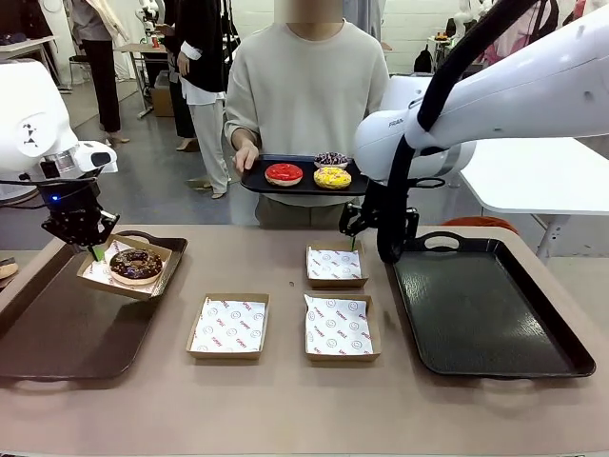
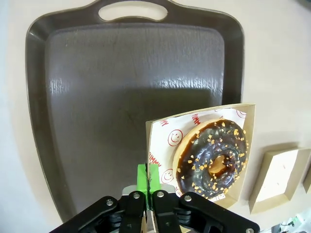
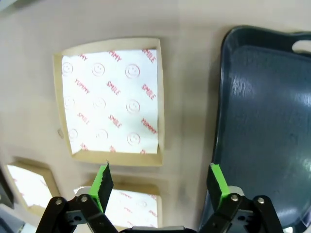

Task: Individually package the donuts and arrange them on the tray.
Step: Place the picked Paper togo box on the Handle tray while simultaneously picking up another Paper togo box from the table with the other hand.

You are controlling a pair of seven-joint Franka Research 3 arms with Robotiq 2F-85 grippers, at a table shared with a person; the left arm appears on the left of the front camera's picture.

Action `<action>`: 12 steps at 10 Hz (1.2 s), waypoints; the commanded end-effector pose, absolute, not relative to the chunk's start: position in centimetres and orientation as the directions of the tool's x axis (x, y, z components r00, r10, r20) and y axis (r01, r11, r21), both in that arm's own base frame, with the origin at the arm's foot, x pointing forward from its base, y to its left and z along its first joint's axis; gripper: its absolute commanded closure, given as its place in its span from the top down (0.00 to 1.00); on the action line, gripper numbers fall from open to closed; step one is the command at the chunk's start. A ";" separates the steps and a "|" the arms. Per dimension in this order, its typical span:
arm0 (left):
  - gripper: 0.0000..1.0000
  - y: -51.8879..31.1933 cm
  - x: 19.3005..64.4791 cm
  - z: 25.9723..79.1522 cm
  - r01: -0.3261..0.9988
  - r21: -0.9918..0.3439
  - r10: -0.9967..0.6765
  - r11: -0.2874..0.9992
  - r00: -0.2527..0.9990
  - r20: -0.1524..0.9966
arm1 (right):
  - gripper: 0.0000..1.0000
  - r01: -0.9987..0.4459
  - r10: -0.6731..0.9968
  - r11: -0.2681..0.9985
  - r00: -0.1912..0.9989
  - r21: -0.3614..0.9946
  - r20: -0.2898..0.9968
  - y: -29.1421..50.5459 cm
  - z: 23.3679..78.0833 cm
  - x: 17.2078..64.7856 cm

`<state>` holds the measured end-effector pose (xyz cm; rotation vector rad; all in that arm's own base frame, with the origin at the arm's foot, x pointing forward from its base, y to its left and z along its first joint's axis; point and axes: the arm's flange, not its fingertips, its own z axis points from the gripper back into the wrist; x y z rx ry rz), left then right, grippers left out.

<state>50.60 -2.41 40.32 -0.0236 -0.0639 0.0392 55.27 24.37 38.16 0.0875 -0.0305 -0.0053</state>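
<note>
Low in the middle of the frame, two empty boxes (image 1: 228, 327) (image 1: 341, 327) sit on the bench (image 1: 285, 409). At left, my left claw (image 1: 95, 249) is clenched on the edge of a tilted box (image 1: 119, 286) holding the chocolate donut (image 1: 136, 264), over the brown tray (image 1: 57, 333). My right claw (image 3: 160, 182) hangs released above a third box (image 3: 112, 99), beside the dark tray (image 1: 485, 305). At upper middle, a person's hand (image 1: 245, 155) holds a black tray (image 1: 262, 183) carrying the red donut (image 1: 284, 173), yellow donut (image 1: 332, 177) and purple donut (image 1: 331, 159).

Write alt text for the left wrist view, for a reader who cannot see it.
The left gripper is shut on the rim of a paper-lined cardboard box holding a chocolate donut flecked with nut bits. The box hangs over the edge of a dark tray with a handle. A second box lies on the tan table beside it.
</note>
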 end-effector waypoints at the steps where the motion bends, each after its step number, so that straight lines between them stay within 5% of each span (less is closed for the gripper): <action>1: 0.01 -1.7 52.4 40.0 -0.045 -0.018 0.046 0.999 0.997 0.070 | 1.00 0.000 -0.001 0.999 0.999 0.032 0.047 25.7 38.3 57.1; 12: 0.01 -2.1 55.9 38.9 -0.043 -0.020 0.044 0.999 0.997 0.057 | 1.00 -0.007 0.007 0.998 1.000 0.054 0.009 25.3 36.2 58.5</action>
